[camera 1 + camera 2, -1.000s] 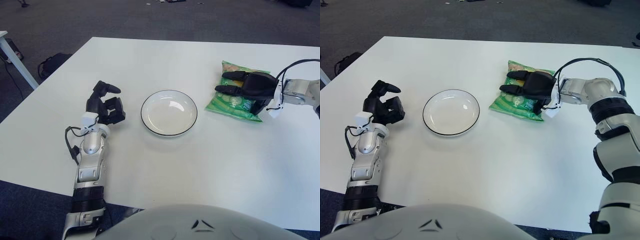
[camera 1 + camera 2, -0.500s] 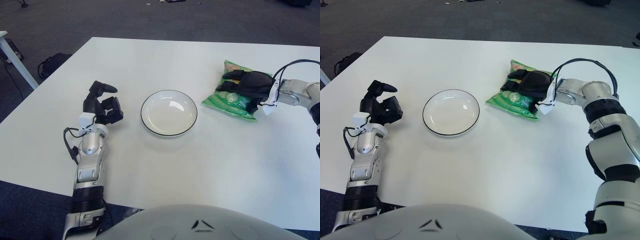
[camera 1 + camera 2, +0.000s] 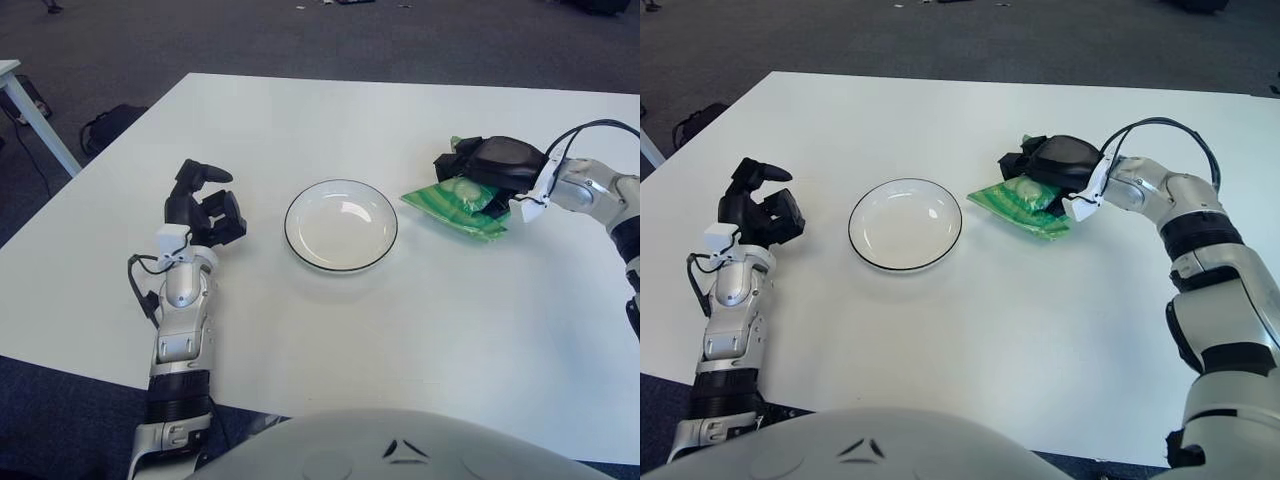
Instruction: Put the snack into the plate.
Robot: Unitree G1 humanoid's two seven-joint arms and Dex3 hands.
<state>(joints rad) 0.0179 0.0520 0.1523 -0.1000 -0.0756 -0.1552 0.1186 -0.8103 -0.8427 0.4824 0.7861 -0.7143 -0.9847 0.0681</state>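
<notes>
- The table (image 3: 330,330) carries our plate (image 3: 341,224) at the middle.
- Our left hand (image 3: 203,206) shows left of the plate, fingers curled, holding nothing.
- Our right hand (image 3: 492,165) grips the snack (image 3: 455,198), just right of the plate; we must carry it left.

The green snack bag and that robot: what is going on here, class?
The robot's right hand is closed over the green snack bag on the white table, to the right of the empty plate. The bag is not yet in the plate. The left hand shows to the left of the plate, idle.
</notes>
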